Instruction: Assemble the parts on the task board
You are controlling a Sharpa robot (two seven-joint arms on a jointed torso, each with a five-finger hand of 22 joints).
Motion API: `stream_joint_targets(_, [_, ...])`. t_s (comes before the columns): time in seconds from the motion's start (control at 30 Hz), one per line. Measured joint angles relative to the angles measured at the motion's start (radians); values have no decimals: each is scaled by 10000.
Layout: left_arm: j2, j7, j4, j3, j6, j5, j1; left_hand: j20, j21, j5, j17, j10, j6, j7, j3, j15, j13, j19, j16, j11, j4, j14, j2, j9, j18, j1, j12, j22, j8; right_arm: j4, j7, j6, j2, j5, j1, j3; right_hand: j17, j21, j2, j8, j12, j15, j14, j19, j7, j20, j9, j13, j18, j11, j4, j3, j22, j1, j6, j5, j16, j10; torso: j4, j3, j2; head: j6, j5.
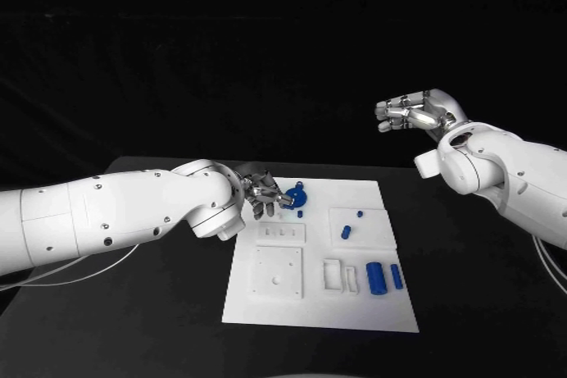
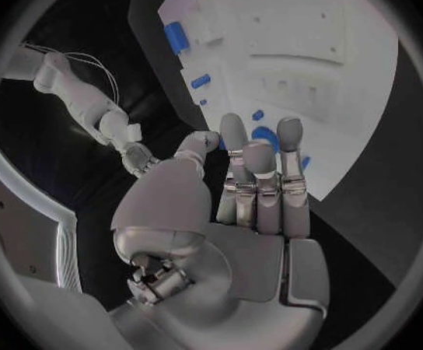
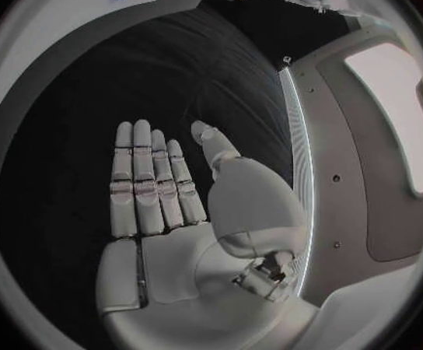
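On the near part of the task board two blue cylinders lie in their places, probably waiting for their turn. Further away, the left hand has its fingers at the round blue part on the board's far left corner; I cannot tell if it grips it. The right hand hangs high beyond the table, fingers apart and empty, seemingly to leave room.

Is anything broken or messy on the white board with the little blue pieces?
Nothing looks broken or spilled. The blue parts lie neatly on the task board. The left hand is at the round blue part near the board's far edge, and the right hand is raised, holding nothing.
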Motion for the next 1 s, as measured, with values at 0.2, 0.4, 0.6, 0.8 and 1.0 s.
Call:
stream_joint_targets(0.2, [254,-379,-167,0,54,-10,-51,0,0,66,30,0,11,10,121,1,-10,0,0,0,-121,1,-54,18,0,-63,0,-1,-1,-332,581,-280,409,-364,5,13,-1771,43,-33,0,-95,416,-776,-678,35,496,1,-38,-1,164,200,-96,-2137,135,-35,0,-25,-374,-1,42,-81,-157,43])
stream_joint_targets(0.4, [457,-599,-325,0,168,-6,-104,0,0,66,40,0,25,24,124,2,-24,-1,-58,0,-125,2,-72,54,0,-80,0,-1,-2,-449,875,-375,776,-846,6,14,-1797,44,-28,0,-94,446,-910,-783,50,601,1,-38,0,200,332,-118,-2323,216,-160,-59,-63,-479,-4,74,-131,-278,81])
stream_joint_targets(0.6, [551,-721,-461,1,275,-15,-170,0,0,63,60,0,34,31,122,17,-33,0,-58,0,-177,16,-84,86,1,-93,0,-2,-14,-476,1052,-428,920,-1172,7,14,-1797,43,-28,0,-94,466,-930,-818,51,566,1,-37,0,201,437,0,-2323,295,-161,-59,-63,-479,-3,97,-155,-355,104])
stream_joint_targets(0.8, [612,-799,-631,1,345,-108,-242,37,0,-72,96,-1,39,28,182,19,-33,36,-58,0,-293,16,-123,140,0,-133,51,-2,-19,-488,1138,-479,964,-1342,8,15,-1796,43,-28,0,-94,481,-945,-853,51,601,2,-37,0,237,441,104,-2322,295,-161,-59,-63,-515,-3,92,-155,-397,129])
stream_joint_targets(1.0, [672,-849,-756,1,390,-310,-328,37,0,-210,139,-1,43,27,337,52,-33,36,-58,0,-447,53,-152,217,1,-205,195,-3,-21,-479,1177,-511,985,-1423,8,16,-1796,43,-67,0,-94,480,-944,-853,90,601,2,-36,0,237,456,173,-2322,334,-201,-59,-63,-515,2,87,-146,-430,152])
